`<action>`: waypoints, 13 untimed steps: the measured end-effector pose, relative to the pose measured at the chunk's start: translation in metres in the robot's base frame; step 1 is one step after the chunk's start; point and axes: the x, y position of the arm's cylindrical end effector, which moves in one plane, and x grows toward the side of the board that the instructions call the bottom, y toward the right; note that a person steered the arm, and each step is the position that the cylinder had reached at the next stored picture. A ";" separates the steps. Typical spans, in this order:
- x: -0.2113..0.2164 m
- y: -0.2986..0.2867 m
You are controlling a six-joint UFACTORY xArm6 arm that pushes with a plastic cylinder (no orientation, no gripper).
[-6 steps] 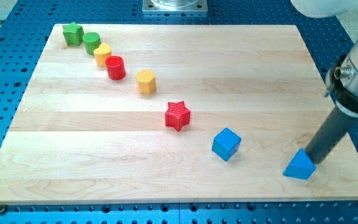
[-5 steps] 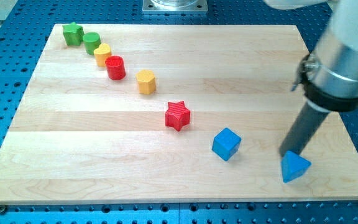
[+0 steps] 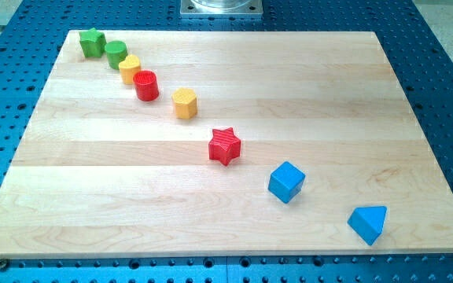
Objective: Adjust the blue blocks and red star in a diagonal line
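A red star [image 3: 225,145] lies near the middle of the wooden board [image 3: 305,86]. A blue cube [image 3: 286,181] lies below and to the right of it. A blue triangular block [image 3: 369,223] lies further down and right, near the board's bottom right corner. The three run in a line from upper left to lower right. My tip and the arm do not show in the view.
A green star [image 3: 92,42], a green cylinder [image 3: 116,54], a yellow block [image 3: 130,68], a red cylinder [image 3: 145,85] and a yellow hexagon [image 3: 184,103] form a diagonal row from the top left. Blue perforated table surrounds the board.
The arm and rod, which stood at the blue triangular block on the right, have left the view. The triangular block has shifted slightly left and turned.
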 end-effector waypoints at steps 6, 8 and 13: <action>0.047 -0.233; 0.076 -0.157; 0.068 -0.376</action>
